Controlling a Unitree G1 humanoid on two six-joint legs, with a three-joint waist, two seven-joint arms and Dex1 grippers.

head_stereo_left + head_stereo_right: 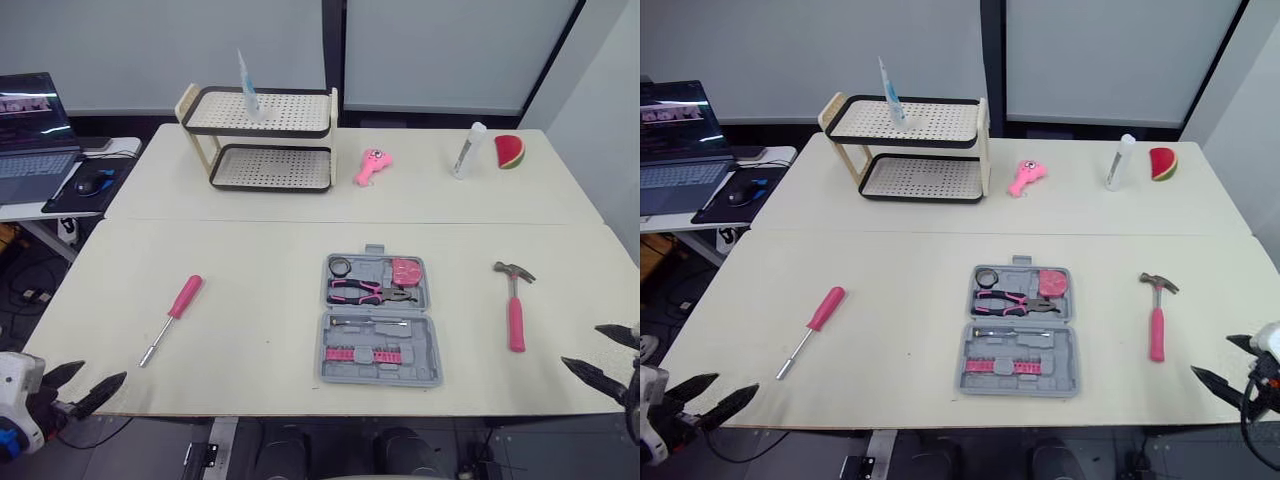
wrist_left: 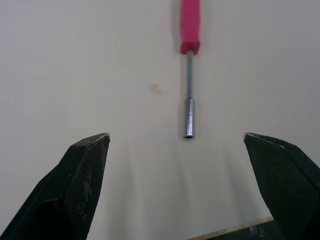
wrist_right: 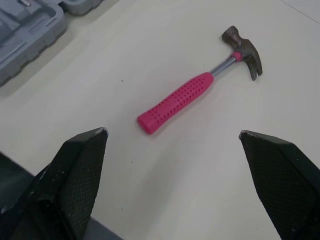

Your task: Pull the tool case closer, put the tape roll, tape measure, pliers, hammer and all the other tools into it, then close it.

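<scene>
Head view first: we've got the grey tool case lying open in the middle of the near bench. Its far half holds the tape roll, the pink tape measure and the pliers. The near half has what looks like a row of pink bits, but it's too small for us to be sure. The hammer lies on the bench just right of the case, not touching it, head at the far end. The pink-handled screwdriver lies well off to the left. The left end effector hangs at the near left edge, and the right end effector at the near right edge.

Left wrist view: the fingers are spread wide and empty, with the screwdriver's metal tip ahead of the gap.

Right wrist view: the fingers are also wide apart and empty, with the hammer ahead and a corner of the case beside it.
</scene>
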